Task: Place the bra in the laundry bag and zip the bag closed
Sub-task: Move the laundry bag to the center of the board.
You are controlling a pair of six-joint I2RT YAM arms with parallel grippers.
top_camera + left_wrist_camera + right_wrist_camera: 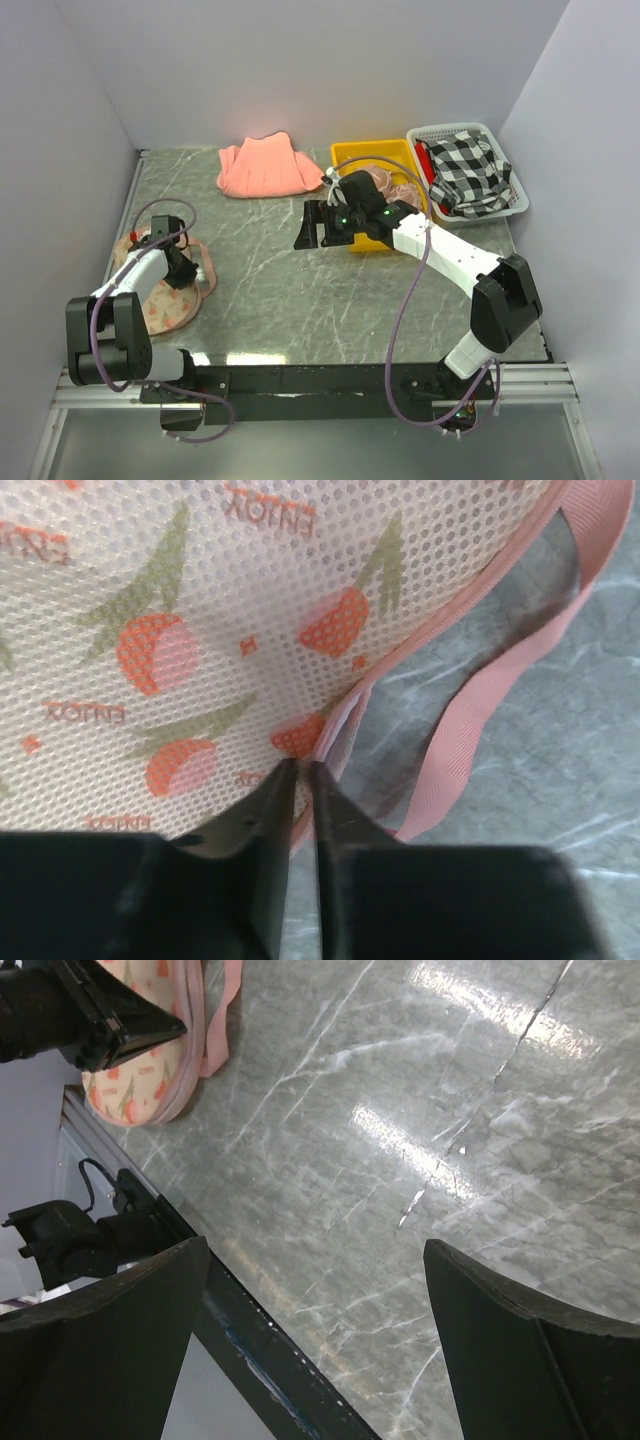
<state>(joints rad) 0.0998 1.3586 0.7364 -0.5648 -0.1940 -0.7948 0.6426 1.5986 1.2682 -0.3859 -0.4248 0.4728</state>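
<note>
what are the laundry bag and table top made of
The laundry bag looks like matte mesh fabric, given its fine grid of tiny holes, edged in woven pink ribbon. The table top is a glossy grey marble-look slab with white veins and glare; stone or laminate, cannot tell.

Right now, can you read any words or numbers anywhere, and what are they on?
"ENJOY": small red-orange print repeated across the mesh of the laundry bag, upside down in the left wrist view and a little blurred.
In the top view, the bag's prints are too small to read. Nothing else carries text.
</note>
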